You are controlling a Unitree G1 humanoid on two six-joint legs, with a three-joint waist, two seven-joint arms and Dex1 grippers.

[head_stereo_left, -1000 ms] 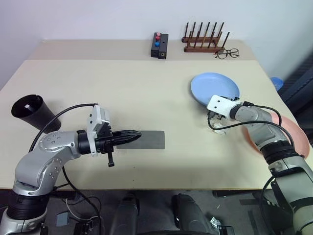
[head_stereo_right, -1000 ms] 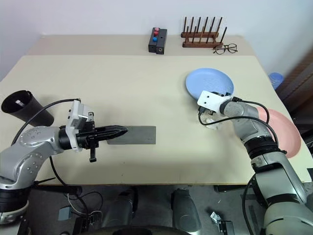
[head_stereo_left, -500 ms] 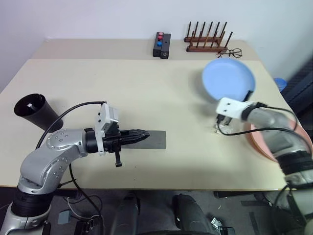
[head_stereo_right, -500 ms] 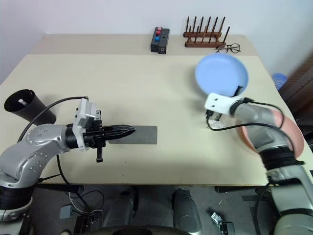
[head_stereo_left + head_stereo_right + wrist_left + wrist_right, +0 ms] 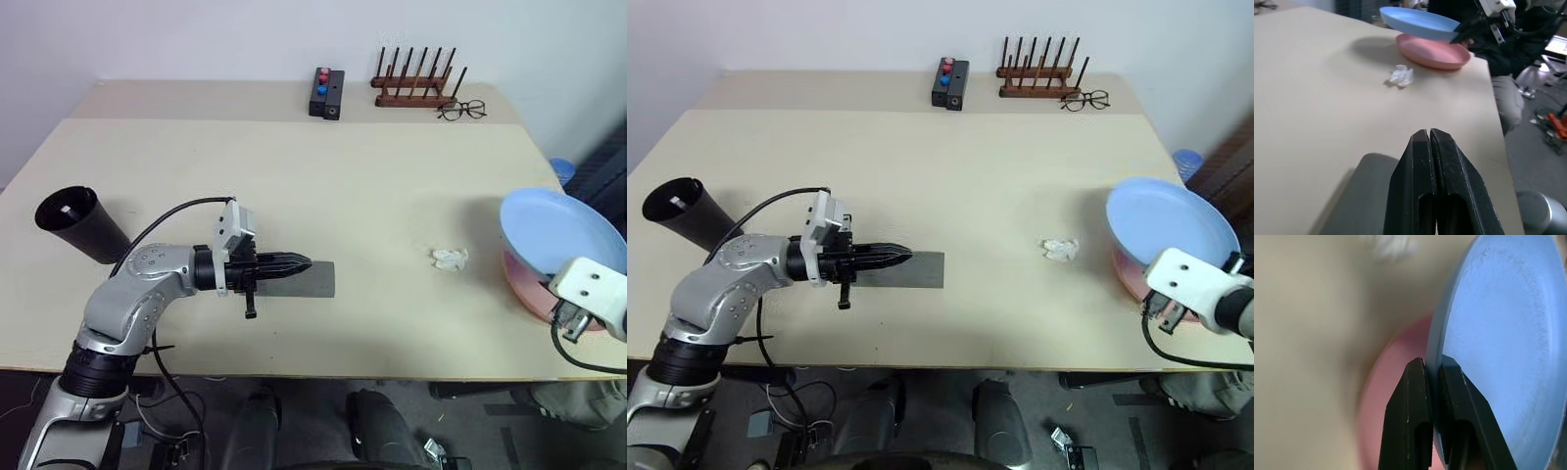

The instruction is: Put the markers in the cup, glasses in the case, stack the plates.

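The light blue plate (image 5: pixel 1164 223) hung over the salmon pink plate (image 5: pixel 1433 51) at the bench's (image 5: pixel 921 176) right edge, its rim pinched by the right end effector (image 5: pixel 1433 377). The left end effector (image 5: pixel 896 257), closed and empty, lay over the grey case (image 5: pixel 921 270) near the front edge.
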